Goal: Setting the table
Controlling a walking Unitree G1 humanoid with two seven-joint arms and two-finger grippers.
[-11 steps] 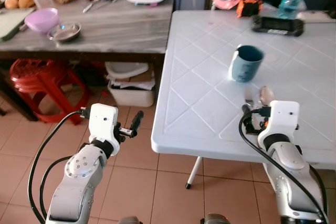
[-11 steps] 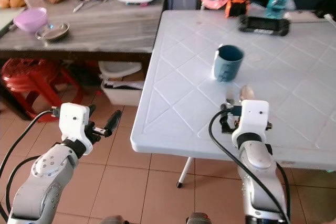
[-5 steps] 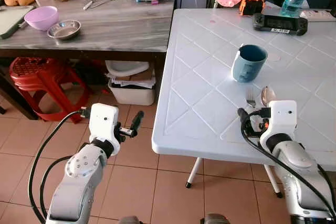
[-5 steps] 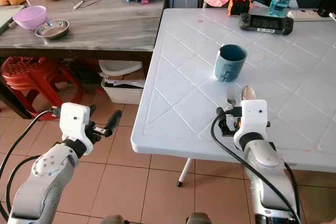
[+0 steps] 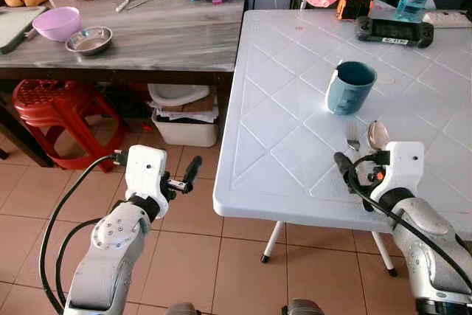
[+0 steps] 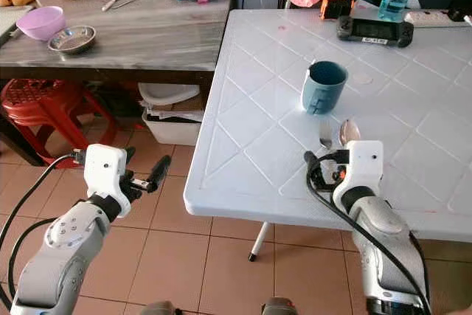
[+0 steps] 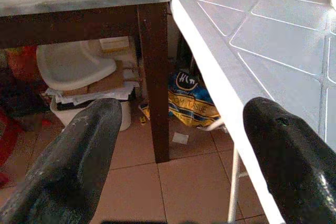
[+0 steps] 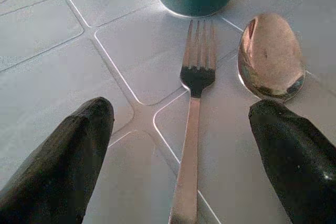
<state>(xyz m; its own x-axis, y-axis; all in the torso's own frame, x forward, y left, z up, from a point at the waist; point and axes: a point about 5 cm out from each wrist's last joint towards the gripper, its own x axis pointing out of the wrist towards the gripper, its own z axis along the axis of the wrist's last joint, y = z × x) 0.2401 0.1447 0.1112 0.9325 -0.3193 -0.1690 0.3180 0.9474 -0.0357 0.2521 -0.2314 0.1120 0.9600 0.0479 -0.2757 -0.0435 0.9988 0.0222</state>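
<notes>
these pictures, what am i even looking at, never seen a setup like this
It is a humanoid robot with two silver arms. Two pictures come from cameras in its head, looking down; the other two from a camera on each wrist, looking along that claw's black fingers.

On the white table lie a fork and a spoon, side by side, with a blue mug just beyond them. The right claw is open over the table, its fingers either side of the cutlery, holding nothing. The left claw is open too, empty, above the tiled floor beside the table.
</notes>
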